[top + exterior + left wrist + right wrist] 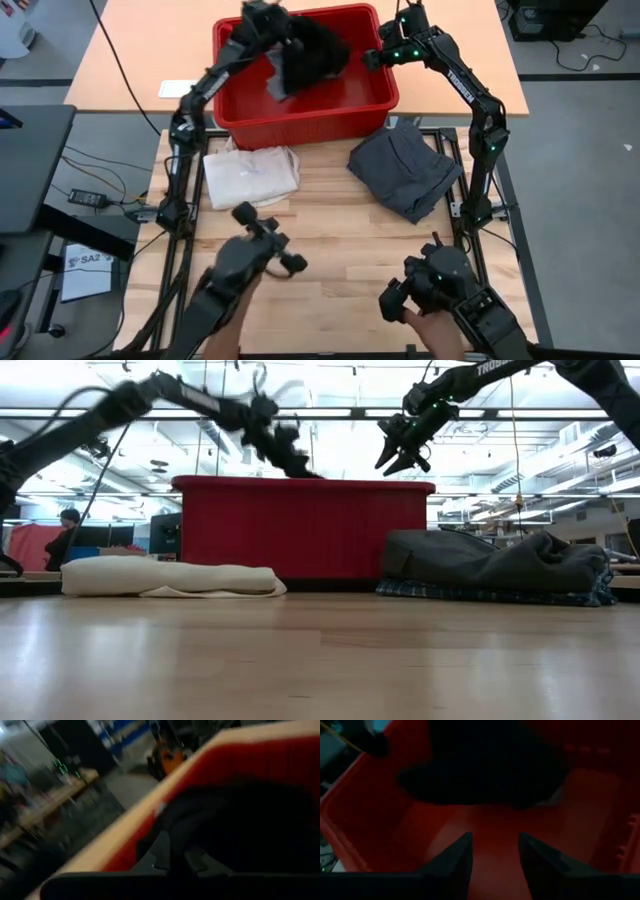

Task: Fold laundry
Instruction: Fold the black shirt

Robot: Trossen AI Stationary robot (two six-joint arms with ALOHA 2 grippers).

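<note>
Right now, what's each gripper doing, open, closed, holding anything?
Left gripper: shut on the black garment over the red bin.
Right gripper: open, empty, above the bin.

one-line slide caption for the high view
Left gripper shut on black garment over the red bin; right gripper open beside it.

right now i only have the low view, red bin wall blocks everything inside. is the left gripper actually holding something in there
Observer: Yes. From above, the left gripper is shut on the black garment, which is lifted partly out of the red bin.
Operator: and the right one, has it grabbed too
Observer: No. In its wrist view the right gripper is open over the bare red floor, with the black garment ahead of it.
Operator: whats under the grey pile on my right
Observer: From above only the dark grey garment shows; it covers the plaid you see.
</note>
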